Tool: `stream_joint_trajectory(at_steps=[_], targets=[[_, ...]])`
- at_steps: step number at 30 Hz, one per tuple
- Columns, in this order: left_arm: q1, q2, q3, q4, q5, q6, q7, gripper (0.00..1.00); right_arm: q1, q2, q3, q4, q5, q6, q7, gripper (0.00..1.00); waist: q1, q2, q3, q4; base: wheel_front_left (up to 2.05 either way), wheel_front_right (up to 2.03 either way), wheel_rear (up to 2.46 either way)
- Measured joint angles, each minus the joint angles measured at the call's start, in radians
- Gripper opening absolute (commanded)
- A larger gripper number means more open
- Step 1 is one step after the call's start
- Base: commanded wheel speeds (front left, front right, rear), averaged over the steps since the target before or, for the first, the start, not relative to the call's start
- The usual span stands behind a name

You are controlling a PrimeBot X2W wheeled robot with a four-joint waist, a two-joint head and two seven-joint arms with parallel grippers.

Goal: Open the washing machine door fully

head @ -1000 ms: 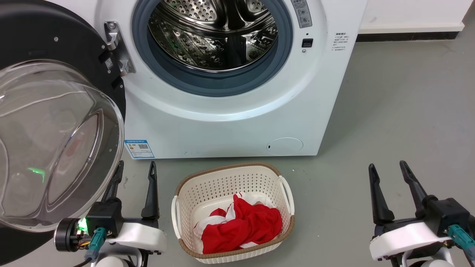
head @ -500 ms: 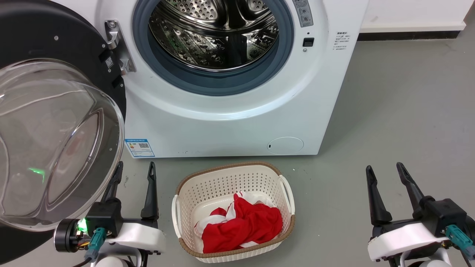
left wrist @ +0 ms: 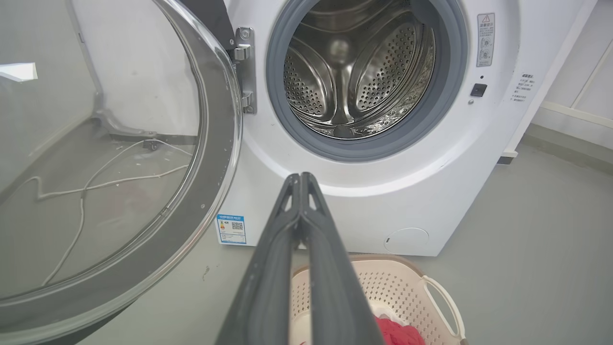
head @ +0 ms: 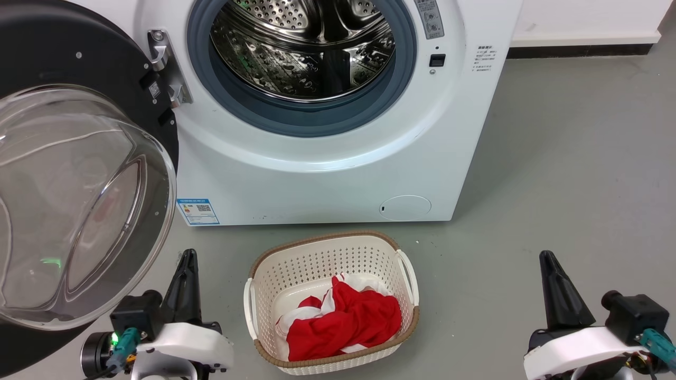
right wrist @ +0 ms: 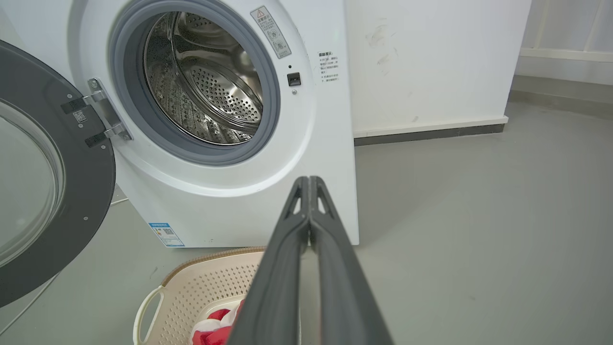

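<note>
You get bright, even light throughout, with a soft shadow on the floor (head: pixel 507 158) at 3 o'clock in your head view. Glare streaks the door (head: pixel 79 211) glass and glints off the drum (head: pixel 301 47); your wrist views bow lines near the edges.

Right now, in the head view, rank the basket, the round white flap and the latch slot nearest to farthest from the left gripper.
1. Basket, just right of the left gripper.
2. Round white flap, low on the machine front.
3. Latch slot, higher, beside the drum opening.
</note>
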Motion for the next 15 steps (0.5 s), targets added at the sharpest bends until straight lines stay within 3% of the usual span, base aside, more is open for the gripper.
stream_joint_trajectory(at_steps=[15], targets=[[-0.001,-0.004,0.012,0.003,-0.298,-0.02,0.059,0.0,-0.021,-0.011,-0.001,0.033,0.304,0.0,0.044,0.0,0.0,0.0,-0.005,0.003,0.0,0.0,0.0]])
